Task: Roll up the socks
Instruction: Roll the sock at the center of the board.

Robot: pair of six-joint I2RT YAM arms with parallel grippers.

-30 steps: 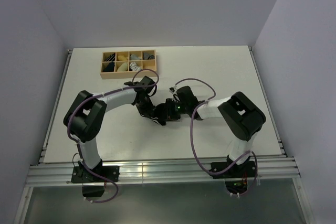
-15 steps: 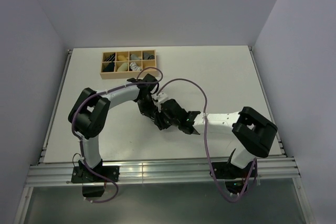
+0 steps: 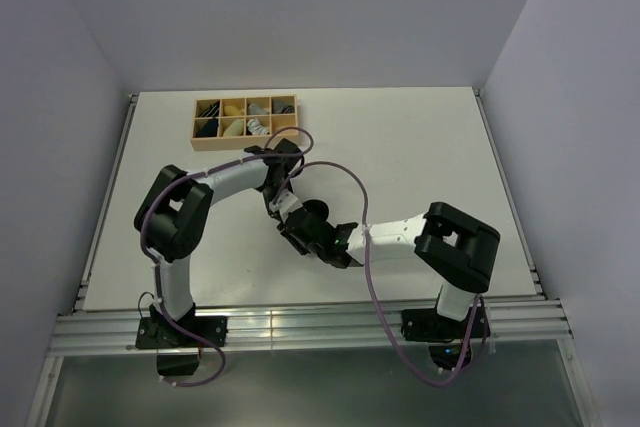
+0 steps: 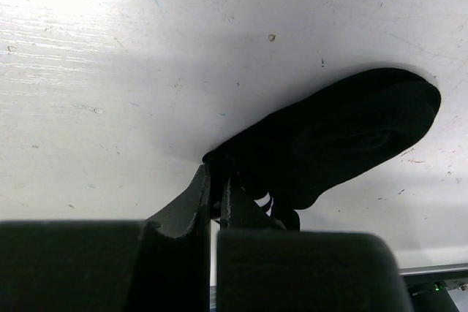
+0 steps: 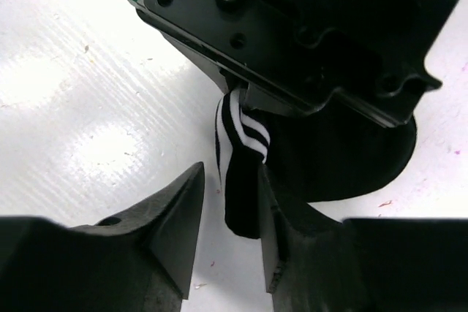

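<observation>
Two grippers meet mid-table. Nearest, the right gripper (image 5: 230,180) has swung round in the last second to approach from the near side. Its jaws are parted around the white-banded cuff of the black sock (image 4: 344,133), not yet closed on it. Just beyond, the left gripper (image 4: 217,180) stays clamped on that cuff, and the toe rests on the table (image 3: 420,147). This looks like a re-grip before rolling starts. Farthest back sits the wooden box (image 3: 245,145).

Both arms bent inward, wrists meeting, left end effector (image 4: 216,184) pinched closed, right end effector (image 5: 228,184) jaws parted.
</observation>
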